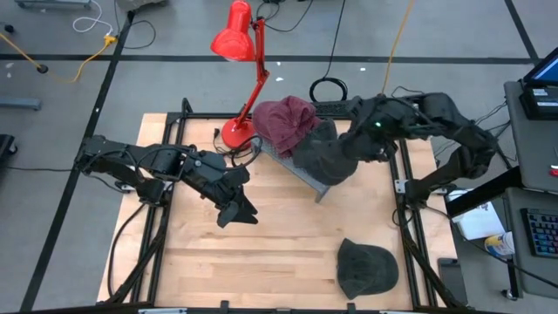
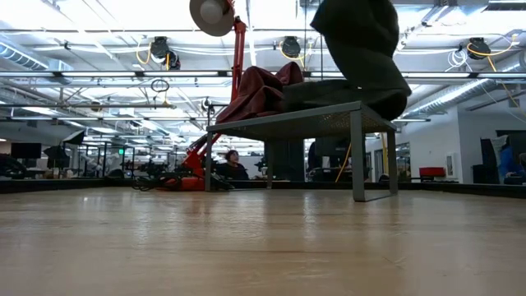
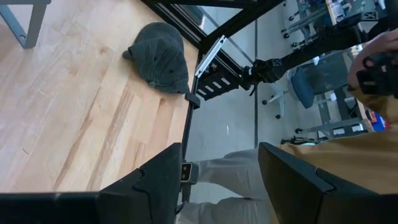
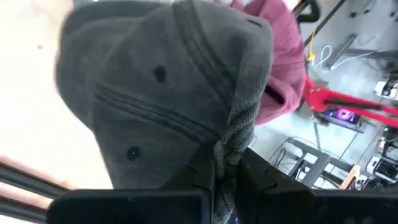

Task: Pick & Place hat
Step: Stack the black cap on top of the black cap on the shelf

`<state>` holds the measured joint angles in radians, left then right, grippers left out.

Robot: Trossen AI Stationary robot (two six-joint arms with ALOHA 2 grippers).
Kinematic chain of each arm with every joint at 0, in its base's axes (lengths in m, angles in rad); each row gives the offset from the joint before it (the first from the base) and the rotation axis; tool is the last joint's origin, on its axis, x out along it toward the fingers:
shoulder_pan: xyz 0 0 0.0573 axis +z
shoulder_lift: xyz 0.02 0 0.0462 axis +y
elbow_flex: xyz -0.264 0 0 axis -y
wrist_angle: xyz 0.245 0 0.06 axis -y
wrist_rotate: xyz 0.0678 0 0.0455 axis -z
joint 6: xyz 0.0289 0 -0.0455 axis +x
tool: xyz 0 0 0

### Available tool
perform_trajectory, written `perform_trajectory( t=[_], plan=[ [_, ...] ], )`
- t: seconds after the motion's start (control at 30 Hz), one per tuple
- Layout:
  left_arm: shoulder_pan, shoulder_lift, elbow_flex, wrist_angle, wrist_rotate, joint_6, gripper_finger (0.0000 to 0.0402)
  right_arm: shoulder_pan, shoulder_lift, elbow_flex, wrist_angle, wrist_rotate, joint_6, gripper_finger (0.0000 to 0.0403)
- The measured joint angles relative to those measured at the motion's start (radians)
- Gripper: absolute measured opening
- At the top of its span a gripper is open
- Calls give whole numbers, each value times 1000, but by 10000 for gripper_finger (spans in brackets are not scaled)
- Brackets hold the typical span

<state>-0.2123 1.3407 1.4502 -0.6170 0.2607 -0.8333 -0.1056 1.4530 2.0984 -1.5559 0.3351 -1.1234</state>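
Right gripper pinches my dark grey cap above the metal rack — left gripper spread, idle.

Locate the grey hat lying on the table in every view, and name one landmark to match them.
High view: grey hat, near table edge, right of centre.
Low view: not in it.
Left wrist view, beside the black frame rail.
Right wrist view: not in it; that hat is held.
Landmark: metal rack.
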Motion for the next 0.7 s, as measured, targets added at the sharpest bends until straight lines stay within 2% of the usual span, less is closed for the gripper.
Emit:
perform_trajectory(
  t=[0.17, 0.7],
  plan=[
    [0, 0, 0, 0, 0, 0, 225, -57, 2, -77, 73, -52, -76, 18],
    [0, 0, 0, -1, 0, 15, 196, -168, 0, -306, 360, -66, -354, 18]
  ],
)
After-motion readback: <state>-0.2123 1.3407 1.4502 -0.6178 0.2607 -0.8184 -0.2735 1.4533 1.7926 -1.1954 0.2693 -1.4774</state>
